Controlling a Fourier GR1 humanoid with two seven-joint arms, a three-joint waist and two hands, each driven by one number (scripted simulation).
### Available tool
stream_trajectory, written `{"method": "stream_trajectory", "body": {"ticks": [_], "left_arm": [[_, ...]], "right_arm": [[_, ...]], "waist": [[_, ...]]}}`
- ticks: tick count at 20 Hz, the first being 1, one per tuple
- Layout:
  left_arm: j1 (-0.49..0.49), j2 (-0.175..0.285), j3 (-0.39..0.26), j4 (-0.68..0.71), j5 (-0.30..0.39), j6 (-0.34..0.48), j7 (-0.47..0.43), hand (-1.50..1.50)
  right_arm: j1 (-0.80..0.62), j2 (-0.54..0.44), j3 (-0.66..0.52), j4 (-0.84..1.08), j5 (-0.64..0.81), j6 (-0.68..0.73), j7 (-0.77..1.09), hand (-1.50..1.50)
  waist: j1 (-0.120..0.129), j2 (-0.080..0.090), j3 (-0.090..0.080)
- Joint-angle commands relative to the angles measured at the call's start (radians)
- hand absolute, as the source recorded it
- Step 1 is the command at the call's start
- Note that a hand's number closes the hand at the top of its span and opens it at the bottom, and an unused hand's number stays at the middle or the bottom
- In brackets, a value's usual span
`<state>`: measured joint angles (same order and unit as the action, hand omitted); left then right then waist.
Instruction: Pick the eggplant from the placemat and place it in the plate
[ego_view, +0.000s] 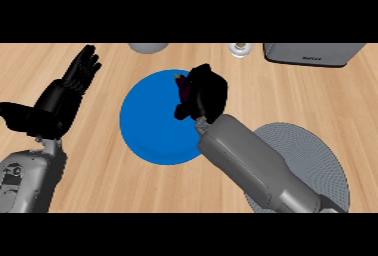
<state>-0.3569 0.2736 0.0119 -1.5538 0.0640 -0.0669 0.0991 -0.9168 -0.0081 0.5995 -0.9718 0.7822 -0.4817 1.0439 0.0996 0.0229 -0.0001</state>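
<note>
Over blue plate (148, 132): right hand (210, 94), curled round eggplant (183, 85). At left: left hand (57, 99), fingers straight. Lower right: grey placemat (311, 150).

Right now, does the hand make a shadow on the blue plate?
Head view: no clear shadow shows on the blue plate under the right hand holding the eggplant; the light looks even, no glare on the wooden counter.
</note>
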Motion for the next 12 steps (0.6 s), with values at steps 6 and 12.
{"method": "stream_trajectory", "body": {"ticks": [6, 12], "left_arm": [[-0.014, -0.010, -0.018, -0.017, -0.012, -0.001, 0.010, 0.00], [-0.050, -0.006, -0.007, -0.010, -0.005, -0.003, 0.029, 0.00]], "right_arm": [[-0.042, 0.008, 0.004, 0.155, -0.223, -0.334, -0.089, -1.50], [-0.074, 0.008, -0.002, 0.177, -0.246, -0.568, -0.156, -1.50]], "waist": [[0.027, 0.005, 0.001], [0.020, 0.005, 0.002]]}}
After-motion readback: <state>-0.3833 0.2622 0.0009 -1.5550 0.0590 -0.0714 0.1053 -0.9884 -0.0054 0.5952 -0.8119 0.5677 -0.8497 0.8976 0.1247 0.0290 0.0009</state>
